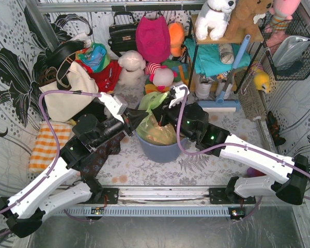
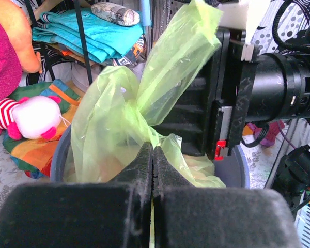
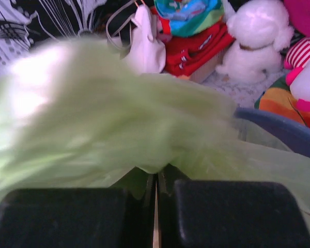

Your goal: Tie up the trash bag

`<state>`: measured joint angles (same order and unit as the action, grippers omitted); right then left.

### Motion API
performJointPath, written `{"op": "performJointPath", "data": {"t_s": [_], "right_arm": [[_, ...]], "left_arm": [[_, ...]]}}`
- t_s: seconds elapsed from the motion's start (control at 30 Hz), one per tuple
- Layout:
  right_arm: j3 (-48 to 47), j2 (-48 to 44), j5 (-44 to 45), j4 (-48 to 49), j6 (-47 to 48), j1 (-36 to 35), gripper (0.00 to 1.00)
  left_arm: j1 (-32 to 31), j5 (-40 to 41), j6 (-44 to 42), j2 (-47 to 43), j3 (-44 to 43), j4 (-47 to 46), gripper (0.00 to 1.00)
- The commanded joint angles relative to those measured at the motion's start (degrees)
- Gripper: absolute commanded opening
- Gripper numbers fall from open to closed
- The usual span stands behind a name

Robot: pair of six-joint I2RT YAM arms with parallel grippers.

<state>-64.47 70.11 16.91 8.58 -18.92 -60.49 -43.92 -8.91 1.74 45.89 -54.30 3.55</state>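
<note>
The trash bag (image 1: 154, 101) is thin lime-green plastic lining a blue-grey bin (image 1: 160, 151), with tan paper showing through it. My left gripper (image 1: 135, 120) comes in from the left and is shut on a fold of the bag's rim (image 2: 121, 111); a sliver of green film shows between its jaws (image 2: 153, 151). From the right, my right gripper (image 1: 164, 109) is shut on another bunch of the bag (image 3: 119, 124), which bulges just above its jaws (image 3: 157, 174). A long flap of bag (image 2: 183, 57) stands up against the right gripper's black body (image 2: 232, 88).
Stuffed toys (image 1: 132, 64), handbags (image 1: 121, 33) and a magenta bag (image 1: 152, 36) crowd the back wall. A shelf with folded cloth (image 1: 212, 57) and a blue-handled squeegee (image 1: 232, 70) stands at the back right. An orange chequered cloth (image 1: 46, 145) lies at the left.
</note>
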Motion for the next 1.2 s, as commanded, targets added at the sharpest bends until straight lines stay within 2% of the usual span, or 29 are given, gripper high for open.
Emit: {"op": "performJointPath", "data": {"t_s": [0.0, 0.3, 0.6, 0.63, 0.73, 0.77, 0.8, 0.97, 1.17], "right_arm": [[1.81, -1.33, 4.39, 12.67, -1.32, -0.54, 0.0], [8.23, -3.75, 9.95, 24.3, 0.04, -1.56, 0.0], [10.96, -7.35, 13.4, 26.02, 1.99, -1.62, 0.0], [10.76, -7.59, 13.34, 25.27, 1.96, -1.65, 0.0], [10.05, -8.23, 12.48, 22.36, 1.3, -1.58, 0.0], [9.61, -8.4, 12.19, 20.25, 0.85, -1.62, 0.0], [9.16, -8.69, 11.79, 18.37, 0.17, -1.6, 0.0], [5.53, -10.05, 8.81, 6.4, -5.33, -1.64, 0.0], [0.81, -10.35, 3.9, -5.58, -11.03, -1.58, 0.0]], "left_arm": [[0.24, -1.8, 1.9, -1.1, -0.7, -1.22, 0.0], [0.26, -1.96, 4.12, -1.61, 1.92, -1.48, 0.0], [0.26, -1.24, 4.24, -1.92, 2.23, -0.04, 0.0], [0.29, -0.35, 3.92, -2.07, 1.82, 0.11, 0.04], [0.25, 3.2, 2.18, -2.56, 0.28, 0.15, 0.35], [0.24, 4.34, 1.13, -2.65, -0.33, 0.26, 0.48], [0.24, 5.24, 0.25, -2.6, -1.01, 0.35, 0.55], [0.24, 8.43, -4.29, -2.2, -4.65, 0.54, 0.68], [0.24, 9.72, -9.91, 0.93, -8.0, 0.7, 0.76]]}}
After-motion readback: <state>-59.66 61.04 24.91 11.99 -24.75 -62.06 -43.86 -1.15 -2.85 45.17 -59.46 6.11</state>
